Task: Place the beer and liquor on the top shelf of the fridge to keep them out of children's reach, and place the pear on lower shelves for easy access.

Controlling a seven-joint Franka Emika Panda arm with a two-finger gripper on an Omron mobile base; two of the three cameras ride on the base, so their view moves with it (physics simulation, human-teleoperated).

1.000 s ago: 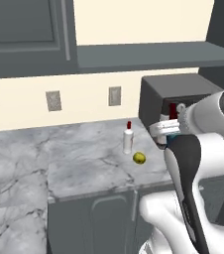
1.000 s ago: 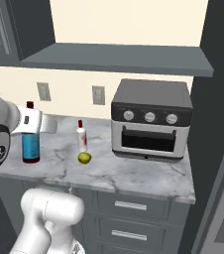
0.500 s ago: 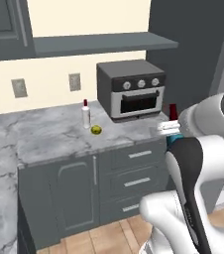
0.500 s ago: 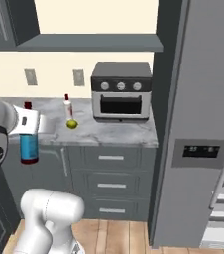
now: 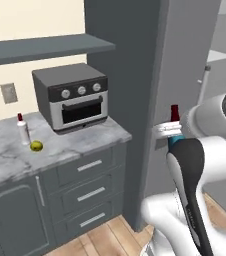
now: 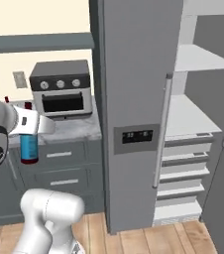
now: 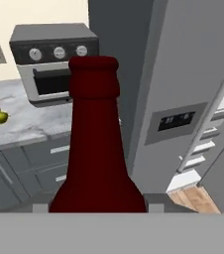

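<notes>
Beer (image 7: 94, 144) gripped upright, well apart from fridge (image 6: 134, 99).

beer (image 7: 94, 149) dark red, blue label | pear (image 5: 36, 146) yellow-green | fridge (image 6: 134, 99) grey

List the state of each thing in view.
beer: upright, held in the claw
claw: shut on the beer
liquor: upright on the counter, capped
pear: on the counter beside the liquor
fridge: open, shelves bare
oven: door closed
</notes>
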